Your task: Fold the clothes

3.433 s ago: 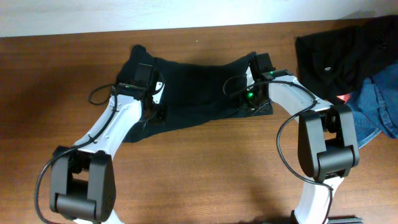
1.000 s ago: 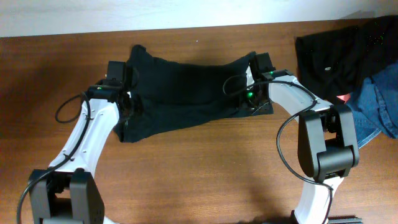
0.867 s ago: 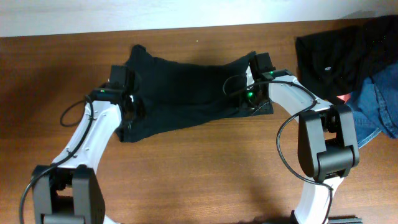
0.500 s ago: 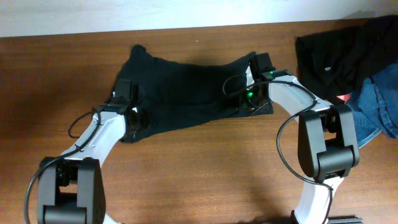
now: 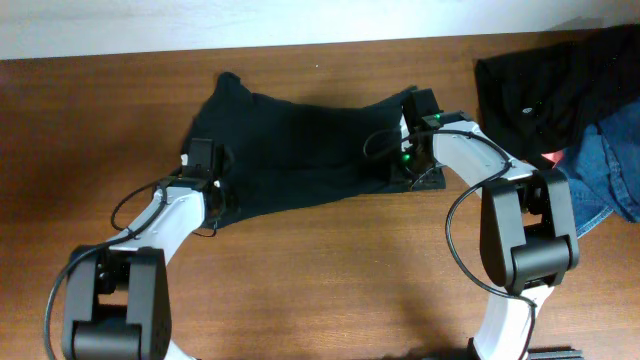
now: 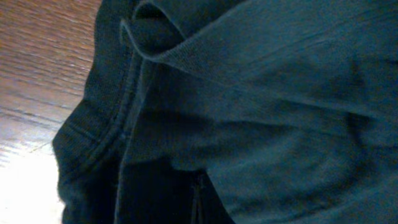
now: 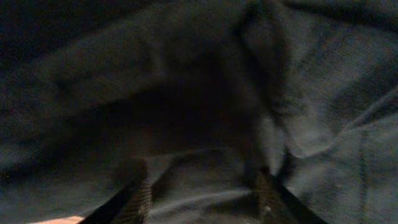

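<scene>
Cloth fills both wrist views. Both show fingers, the right one's set apart with a fold of the dark garment (image 5: 300,150) between them (pinched or not, I cannot tell). The left gripper (image 5: 207,160) is shut. Overhead, the garment lies spread on the wooden table (image 5: 320,290), with the right gripper (image 5: 412,165) at its right edge, other clothes (image 5: 560,80) heaped far right, and a pale wall (image 5: 200,25) behind.

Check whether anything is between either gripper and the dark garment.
Nothing visible. The left gripper is over the dark garment at its left edge, the right gripper at its right end.
</scene>
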Tool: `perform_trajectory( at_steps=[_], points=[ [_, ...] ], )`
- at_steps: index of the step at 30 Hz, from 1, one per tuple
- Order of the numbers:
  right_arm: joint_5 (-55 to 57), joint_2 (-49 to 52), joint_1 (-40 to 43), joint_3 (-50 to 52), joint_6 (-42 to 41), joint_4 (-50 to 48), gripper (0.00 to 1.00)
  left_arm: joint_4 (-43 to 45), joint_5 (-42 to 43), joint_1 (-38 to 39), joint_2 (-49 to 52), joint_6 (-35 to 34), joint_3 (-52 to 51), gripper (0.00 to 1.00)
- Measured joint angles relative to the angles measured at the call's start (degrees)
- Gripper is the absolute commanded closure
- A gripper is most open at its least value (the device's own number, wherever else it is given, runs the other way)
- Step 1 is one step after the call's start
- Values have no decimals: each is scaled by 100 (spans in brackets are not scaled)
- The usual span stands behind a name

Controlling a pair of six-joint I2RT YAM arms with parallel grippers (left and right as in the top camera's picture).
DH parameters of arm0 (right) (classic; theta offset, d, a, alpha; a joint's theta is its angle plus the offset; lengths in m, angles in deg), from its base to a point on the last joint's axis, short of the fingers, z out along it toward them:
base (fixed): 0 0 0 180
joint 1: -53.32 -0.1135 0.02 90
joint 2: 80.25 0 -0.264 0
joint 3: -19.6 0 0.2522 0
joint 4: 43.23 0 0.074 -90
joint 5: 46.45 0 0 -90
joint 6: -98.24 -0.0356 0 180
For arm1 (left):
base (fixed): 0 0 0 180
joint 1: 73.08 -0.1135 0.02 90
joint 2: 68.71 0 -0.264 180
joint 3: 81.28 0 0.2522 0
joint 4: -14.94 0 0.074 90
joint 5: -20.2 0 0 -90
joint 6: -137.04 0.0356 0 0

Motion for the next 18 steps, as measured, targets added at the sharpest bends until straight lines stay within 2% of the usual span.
perform_trajectory(
  at_steps=[11, 15, 18],
  points=[
    [243, -4, 9, 15, -11, 63, 63, 201, -101, 11, 160, 0, 61, 99],
    [413, -11, 11, 28, -13, 184, 56, 210, -87, -9, 162, 0, 61, 99],
    [608, -33, 13, 79, -37, 254, 57, 212, -28, -52, 162, 0, 66, 99]
  ],
)
